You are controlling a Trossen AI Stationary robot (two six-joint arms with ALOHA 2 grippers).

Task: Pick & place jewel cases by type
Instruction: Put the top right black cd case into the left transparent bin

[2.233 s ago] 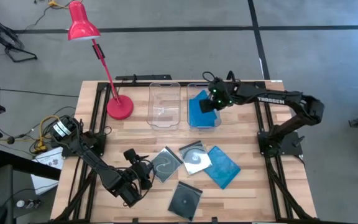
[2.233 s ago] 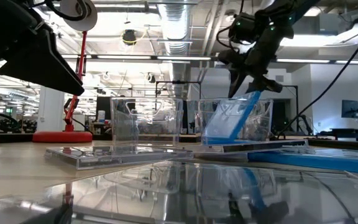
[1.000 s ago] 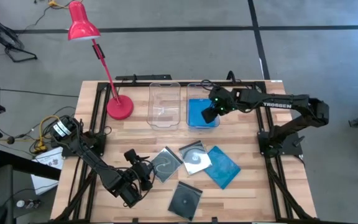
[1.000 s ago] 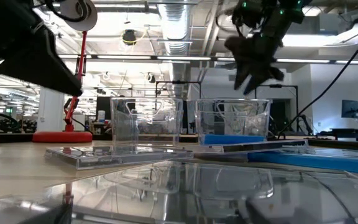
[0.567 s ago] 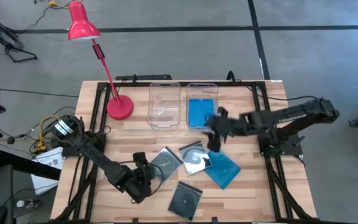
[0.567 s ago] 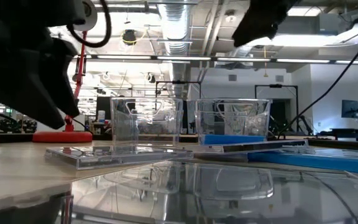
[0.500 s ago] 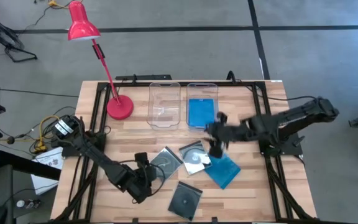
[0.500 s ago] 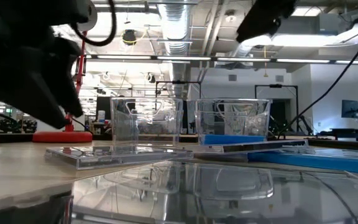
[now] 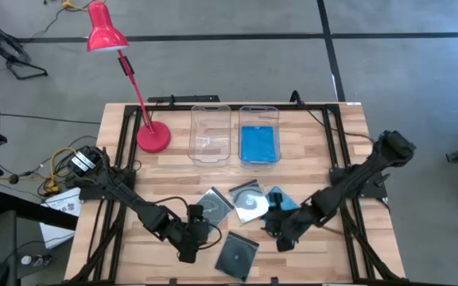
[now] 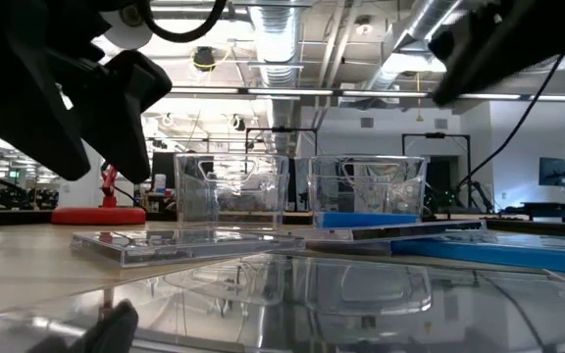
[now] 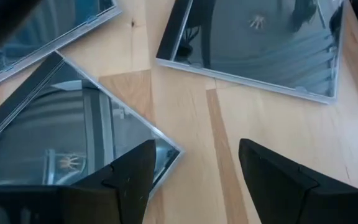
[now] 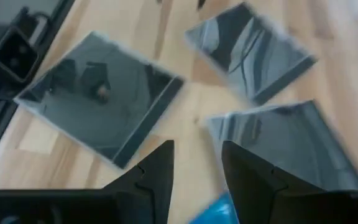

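Observation:
Several jewel cases lie flat on the wooden table [image 9: 324,135]: two clear ones [image 9: 213,208] [image 9: 249,202], a dark one [image 9: 237,254] near the front edge and a blue one [image 9: 286,205], partly under my right arm. Another blue case [image 9: 259,144] lies flat in the right bin [image 9: 259,111]. My left gripper [image 9: 196,238] [image 11: 194,180] hovers open over bare wood beside a clear case's corner [image 11: 166,146]. My right gripper [image 9: 281,232] [image 12: 197,177] hovers open above the gap between the dark case [image 12: 98,102] and a clear case [image 12: 284,137].
The left clear bin [image 9: 211,133] stands beside the right one at the table's far middle. A red desk lamp [image 9: 153,137] stands at the far left. Cables and a box lie off the table's left side [image 9: 62,191]. Bare wood shows at the near left and near right.
My right gripper has swung from above the right bin toward the near edge, ending over the loose cases, rolling as it went. My left gripper has shifted a little toward the right and turned toward the cases. The loose cases have kept their places; the blue one in the right bin now lies flat.

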